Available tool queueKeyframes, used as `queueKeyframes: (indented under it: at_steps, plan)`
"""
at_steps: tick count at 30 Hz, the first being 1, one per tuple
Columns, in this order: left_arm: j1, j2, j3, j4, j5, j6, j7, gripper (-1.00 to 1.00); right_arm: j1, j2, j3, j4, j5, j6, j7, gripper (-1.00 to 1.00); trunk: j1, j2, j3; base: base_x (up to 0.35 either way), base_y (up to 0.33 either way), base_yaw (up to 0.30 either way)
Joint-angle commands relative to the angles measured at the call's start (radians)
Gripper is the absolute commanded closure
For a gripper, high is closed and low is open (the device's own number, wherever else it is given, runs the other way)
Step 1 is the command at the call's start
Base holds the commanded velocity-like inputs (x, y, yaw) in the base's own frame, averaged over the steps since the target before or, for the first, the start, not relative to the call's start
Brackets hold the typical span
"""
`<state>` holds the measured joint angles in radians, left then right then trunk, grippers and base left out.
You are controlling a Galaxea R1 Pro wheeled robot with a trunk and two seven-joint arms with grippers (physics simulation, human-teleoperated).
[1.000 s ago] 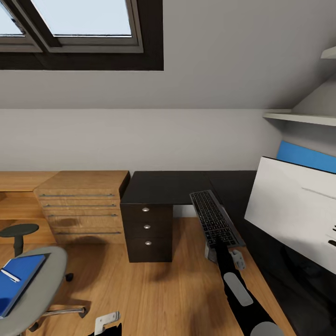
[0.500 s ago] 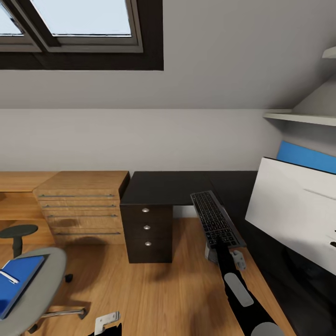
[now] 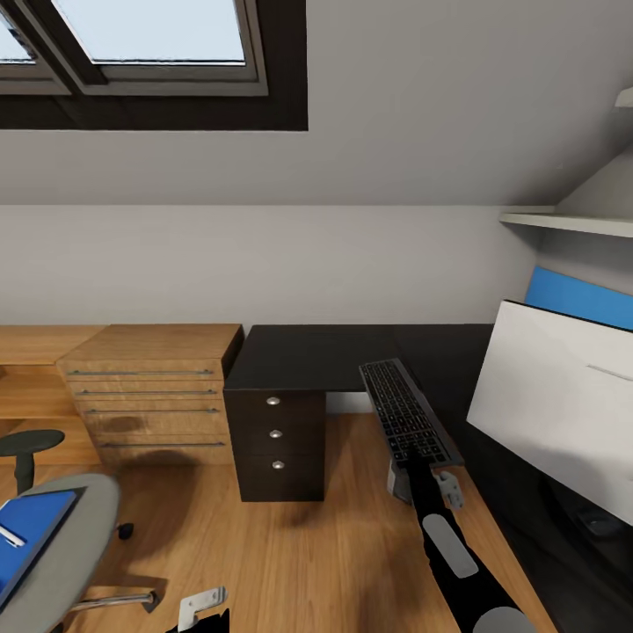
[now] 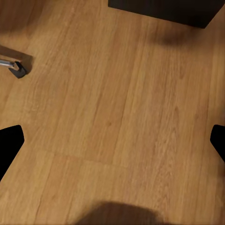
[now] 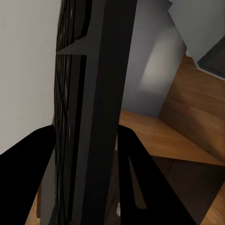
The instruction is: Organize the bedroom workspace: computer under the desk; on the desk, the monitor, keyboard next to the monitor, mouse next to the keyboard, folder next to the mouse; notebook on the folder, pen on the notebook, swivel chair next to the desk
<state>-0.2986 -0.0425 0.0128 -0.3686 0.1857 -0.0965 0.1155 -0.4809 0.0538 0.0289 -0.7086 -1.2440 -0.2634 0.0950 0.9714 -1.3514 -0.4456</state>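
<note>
Grey-keyed keyboard (image 3: 406,413) carried by right hand (image 3: 422,466), short of the desk (image 3: 334,347).

Nearest, at 7 o'clock: left hand (image 4: 112,140), fingers spread wide, holding nothing, over bare wood floor (image 3: 290,545). Swivel chair (image 3: 53,545) at 8 o'clock, blue folder (image 3: 26,536) and white pen (image 3: 9,534) on its seat. Right hand clamps the keyboard's near end; far end overhangs the desk edge. Monitor (image 3: 563,404) at 3 o'clock, white back showing. Risk: held by one end, the long board could pivot in the grip, or clip the monitor as it swings in.
</note>
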Motion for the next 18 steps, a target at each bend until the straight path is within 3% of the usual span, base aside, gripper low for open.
queueKeyframes:
  at_steps: [1,11,18]
  plan:
    - [-0.001,0.000,0.001,0.000,0.006,-0.003,0.001,-1.00,-0.001,-0.001,0.003,0.001,-0.010,-0.004,0.007,1.00,0.000,-0.001,-0.001,0.003,0.000,0.000]
    - [-0.001,0.000,0.001,0.000,0.006,-0.003,0.001,-1.00,-0.001,-0.030,0.005,0.001,-0.006,0.000,0.009,1.00,0.000,-0.001,-0.001,0.000,0.000,0.000]
    - [-0.001,0.000,0.000,0.000,0.006,-0.003,0.001,-1.00,0.000,-0.034,0.006,0.001,-0.006,0.001,0.034,1.00,0.000,-0.001,-0.001,0.000,0.000,0.000]
